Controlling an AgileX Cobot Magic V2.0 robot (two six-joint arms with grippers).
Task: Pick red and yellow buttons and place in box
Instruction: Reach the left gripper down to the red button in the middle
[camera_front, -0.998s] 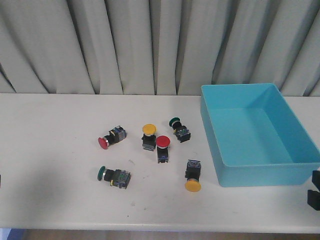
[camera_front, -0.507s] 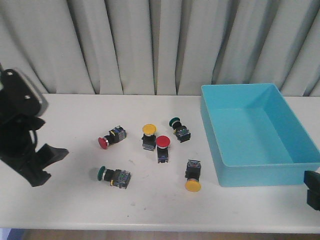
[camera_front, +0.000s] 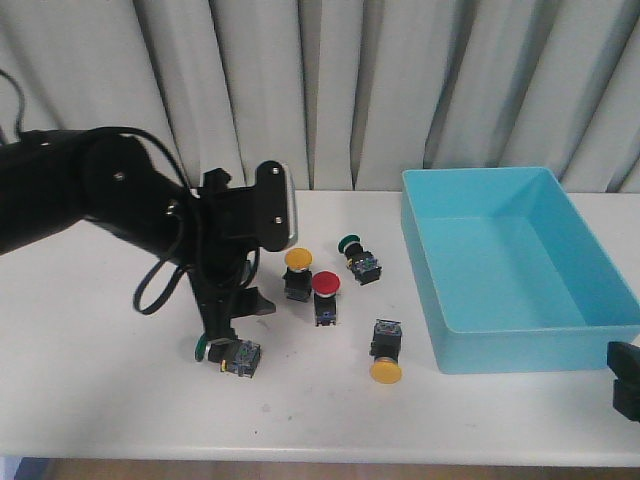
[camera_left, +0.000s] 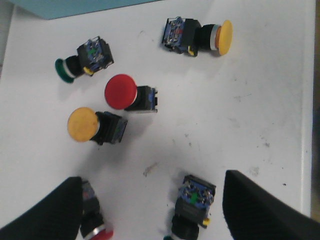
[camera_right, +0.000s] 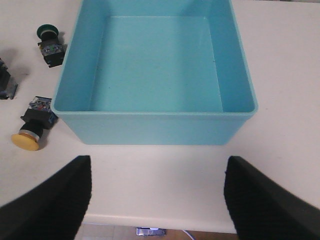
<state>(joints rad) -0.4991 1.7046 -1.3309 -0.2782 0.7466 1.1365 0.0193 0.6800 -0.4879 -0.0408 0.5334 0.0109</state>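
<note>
My left gripper (camera_front: 232, 318) hovers open over the left buttons. In the left wrist view (camera_left: 152, 215) a red button (camera_left: 95, 227) lies against one finger (camera_left: 45, 210), and a green-capped switch (camera_left: 195, 200) lies nearer the other. Further on lie a yellow button (camera_left: 82, 124), a red button (camera_left: 120, 92) and another yellow button (camera_left: 222, 37). In the front view these are the yellow (camera_front: 298, 258), the red (camera_front: 325, 284) and the yellow (camera_front: 385, 371). The turquoise box (camera_front: 520, 350) stands at the right and holds nothing. My right gripper (camera_right: 157, 200) is open and empty before the box (camera_right: 150, 114).
Two green-capped switches lie among the buttons, one at the front left (camera_front: 203, 347) and one near the box (camera_front: 350, 243). My left arm (camera_front: 110, 200) covers the table's left part. A curtain hangs behind the table. The right gripper is at the table's front edge.
My left arm has swung in from the far left to above the left buttons. It now hides the leftmost red button in the front view. The right gripper has barely moved.
</note>
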